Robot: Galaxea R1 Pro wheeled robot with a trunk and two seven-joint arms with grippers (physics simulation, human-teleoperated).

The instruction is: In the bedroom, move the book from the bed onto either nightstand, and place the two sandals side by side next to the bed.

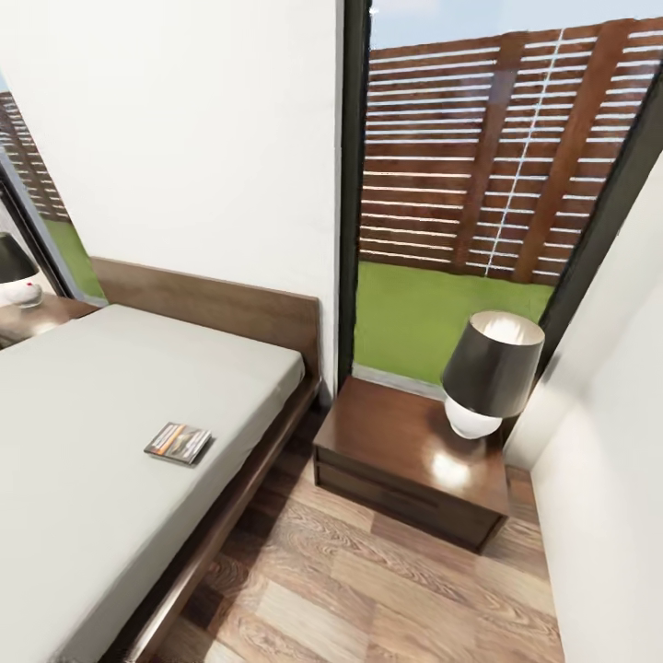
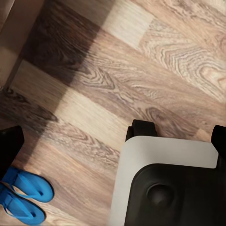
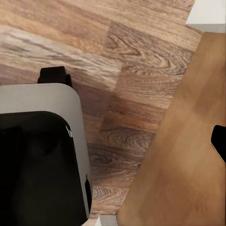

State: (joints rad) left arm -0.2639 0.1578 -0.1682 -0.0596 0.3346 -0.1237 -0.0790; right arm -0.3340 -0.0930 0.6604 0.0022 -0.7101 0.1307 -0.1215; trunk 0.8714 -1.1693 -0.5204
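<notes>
Neither wrist view lets me tell how the left or the right jaws stand, so I cannot say whether they are open or closed. The left wrist view looks down on the wood-plank floor [image 2: 117, 70], with the robot's own grey and black base [image 2: 165, 183] below, and the two sandals [image 2: 23, 195] lying close together on the planks near that base, bright blue, one beside the other. The right wrist view looks down on the same planked floor beside the base [image 3: 42, 155] and a light brown wooden panel [image 3: 183, 155].

In the head view, the book [image 1: 179, 442] lies flat on the light grey mattress of the bed [image 1: 83, 442], near the mattress edge facing the nightstand [image 1: 405, 460]. That nightstand stands just beside the bed frame, under the tall black-framed window [image 1: 354, 184], and carries a lamp [image 1: 488, 373] with a dark shade and white round base. A second lamp [image 1: 17, 272] stands on the other nightstand [image 1: 37, 318] beyond the bed.
</notes>
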